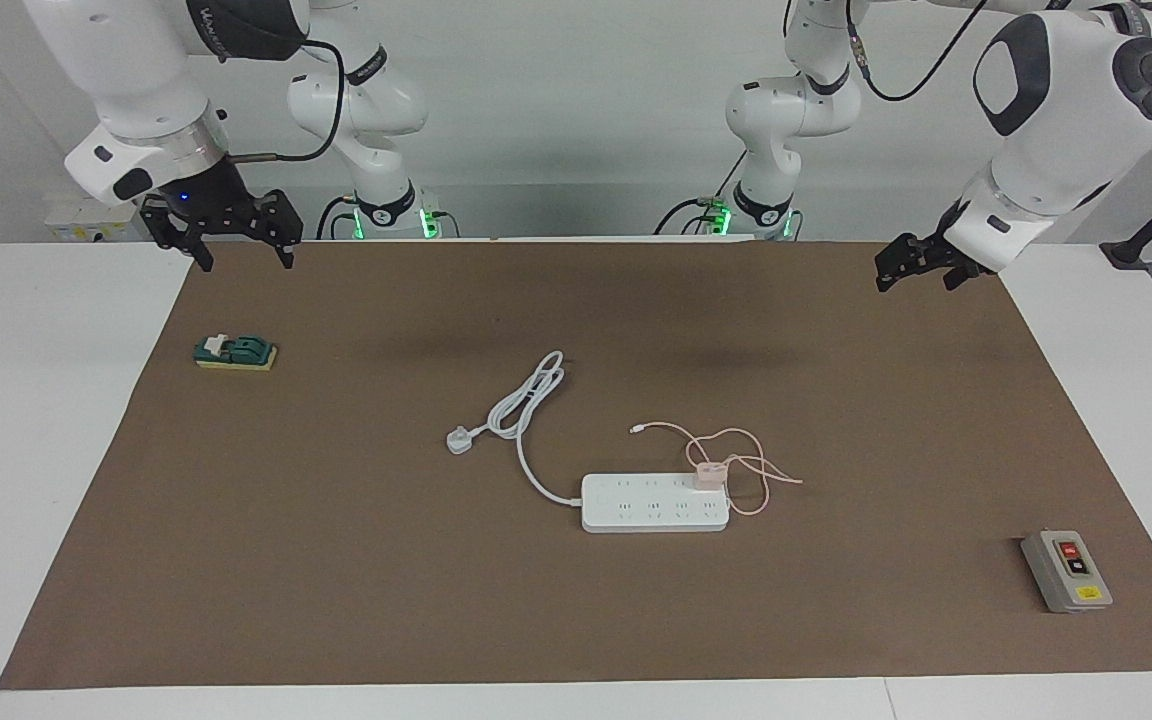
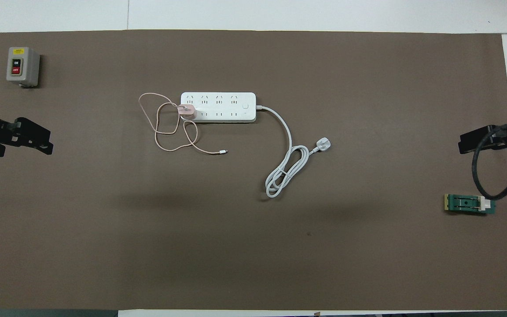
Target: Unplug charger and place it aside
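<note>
the small pale pink cube-shaped charger (image 1: 707, 474) (image 2: 187, 110) is sitting plugged into the long white plastic power strip (image 1: 654, 503) (image 2: 218, 107), in a socket at the strip's end toward the left arm's end of the table and on the strip's side nearer to the robots. its thin pink cable (image 1: 736, 462) (image 2: 165, 132) is lying in loose loops on the brown mat (image 1: 336, 560) (image 2: 253, 246), spreading from the charger toward the left arm's end and nearer to the robots, with its free tip resting on the mat apart from the strip. the strip's thick white cord (image 1: 526, 420) (image 2: 286, 167) is running toward the right arm's end and coiling nearer to the robots, ending in a white plug (image 1: 459, 440) (image 2: 323, 144) lying on the mat.

the left tool (image 1: 914, 270) (image 2: 33, 140) is hanging in the air over the mat's edge at the left arm's end, well apart from the charger, its fingers spread and gripping nothing. the right tool (image 1: 232, 240) (image 2: 473, 143) is hovering over the mat's edge at the right arm's end, its fingers released wide and carrying nothing.

a small green and yellow block with a white piece (image 1: 235, 352) (image 2: 469, 204) is lying on the mat near the right tool. a grey box with red and black buttons (image 1: 1066, 571) (image 2: 22, 66) is standing at the left arm's end of the white table (image 1: 36, 400) (image 2: 280, 13), farther from the robots than the power strip.
</note>
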You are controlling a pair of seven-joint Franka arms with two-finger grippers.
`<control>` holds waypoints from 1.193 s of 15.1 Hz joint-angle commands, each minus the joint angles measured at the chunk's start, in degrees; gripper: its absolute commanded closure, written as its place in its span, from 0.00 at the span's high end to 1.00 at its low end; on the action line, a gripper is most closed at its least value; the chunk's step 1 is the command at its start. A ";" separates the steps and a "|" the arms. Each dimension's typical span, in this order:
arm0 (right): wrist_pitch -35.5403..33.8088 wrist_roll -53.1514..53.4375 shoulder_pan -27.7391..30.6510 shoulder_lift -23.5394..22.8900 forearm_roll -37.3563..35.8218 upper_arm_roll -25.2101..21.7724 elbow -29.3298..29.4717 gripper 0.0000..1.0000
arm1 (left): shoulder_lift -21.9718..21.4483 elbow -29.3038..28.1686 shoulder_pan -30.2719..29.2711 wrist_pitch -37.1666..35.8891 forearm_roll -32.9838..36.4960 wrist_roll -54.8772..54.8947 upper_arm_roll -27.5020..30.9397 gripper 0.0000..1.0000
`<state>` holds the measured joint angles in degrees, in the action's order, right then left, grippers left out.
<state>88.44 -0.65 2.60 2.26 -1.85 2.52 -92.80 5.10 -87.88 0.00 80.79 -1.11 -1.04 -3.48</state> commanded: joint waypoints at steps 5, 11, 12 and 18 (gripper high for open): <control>5.78 23.55 -5.23 -2.68 4.21 1.17 -4.85 1.00 | -1.49 -1.85 0.44 4.37 0.67 0.86 -0.22 1.00; 15.16 47.98 -13.93 -12.79 9.57 1.17 -3.88 1.00 | -1.32 -1.24 2.19 5.17 0.76 -2.28 0.57 1.00; 17.62 51.59 -15.25 -14.63 11.24 1.09 -3.62 1.00 | -1.40 -1.41 2.81 5.95 0.76 -6.65 0.49 1.00; 24.92 74.17 -22.37 -31.41 18.81 1.09 9.72 1.00 | 4.46 1.73 4.47 7.45 -0.56 -26.13 0.14 1.00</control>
<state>112.94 66.58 -18.03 -21.36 15.28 3.80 -91.99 6.06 -88.05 2.32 86.68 -1.42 -17.37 -3.81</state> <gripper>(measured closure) 0.000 0.000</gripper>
